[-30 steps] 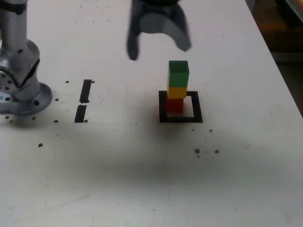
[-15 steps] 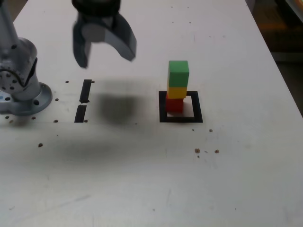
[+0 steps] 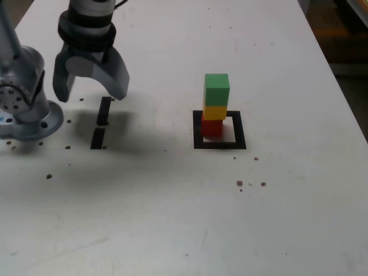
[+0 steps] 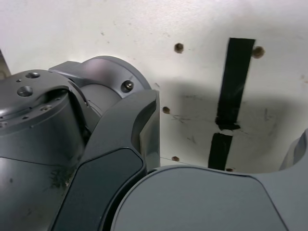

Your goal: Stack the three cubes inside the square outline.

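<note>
The three cubes stand as one upright stack: red (image 3: 211, 127) at the bottom, yellow (image 3: 214, 111) in the middle, green (image 3: 217, 89) on top. The stack rests in the far-left corner of the square outline (image 3: 219, 145), as the exterior view shows it. My gripper (image 3: 89, 96) hangs far off to the exterior view's left of the stack, open and holding nothing, its fingers pointing down above the short tape strips. The wrist view shows one dark finger (image 4: 125, 144) and no cubes.
Two short black tape strips (image 3: 104, 110) (image 3: 98, 138) lie under the gripper, and the wrist view shows them too (image 4: 236, 77). The arm's metal base (image 3: 26, 109) stands at the exterior view's left edge. Small brown specks (image 3: 240, 183) dot the white table.
The open gripper has swung from above the stack toward the exterior view's left and come lower, ending over the tape strips. The stack has not moved.
</note>
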Motion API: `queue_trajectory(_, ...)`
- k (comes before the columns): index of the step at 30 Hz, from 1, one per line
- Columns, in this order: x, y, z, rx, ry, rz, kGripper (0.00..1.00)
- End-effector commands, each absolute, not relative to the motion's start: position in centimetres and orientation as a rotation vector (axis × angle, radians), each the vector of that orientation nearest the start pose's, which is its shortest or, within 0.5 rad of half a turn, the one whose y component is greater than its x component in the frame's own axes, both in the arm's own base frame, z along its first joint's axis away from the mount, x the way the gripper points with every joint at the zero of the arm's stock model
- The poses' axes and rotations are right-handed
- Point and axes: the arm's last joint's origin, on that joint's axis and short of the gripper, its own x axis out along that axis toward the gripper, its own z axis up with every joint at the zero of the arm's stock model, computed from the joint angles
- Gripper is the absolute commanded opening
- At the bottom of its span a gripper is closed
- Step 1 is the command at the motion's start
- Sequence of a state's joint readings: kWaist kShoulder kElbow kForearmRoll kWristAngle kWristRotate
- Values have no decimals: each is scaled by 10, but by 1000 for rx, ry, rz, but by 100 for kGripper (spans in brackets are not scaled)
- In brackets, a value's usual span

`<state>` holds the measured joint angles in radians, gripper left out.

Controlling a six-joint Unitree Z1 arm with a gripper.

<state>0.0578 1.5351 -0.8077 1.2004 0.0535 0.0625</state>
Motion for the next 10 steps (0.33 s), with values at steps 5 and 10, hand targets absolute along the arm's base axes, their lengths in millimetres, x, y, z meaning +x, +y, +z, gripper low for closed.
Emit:
queue_trajectory(5, 138, 13, 229, 30, 1947, -16, 100)
queue_trajectory(10, 136, 12, 221, 25, 1928, -57, 100)
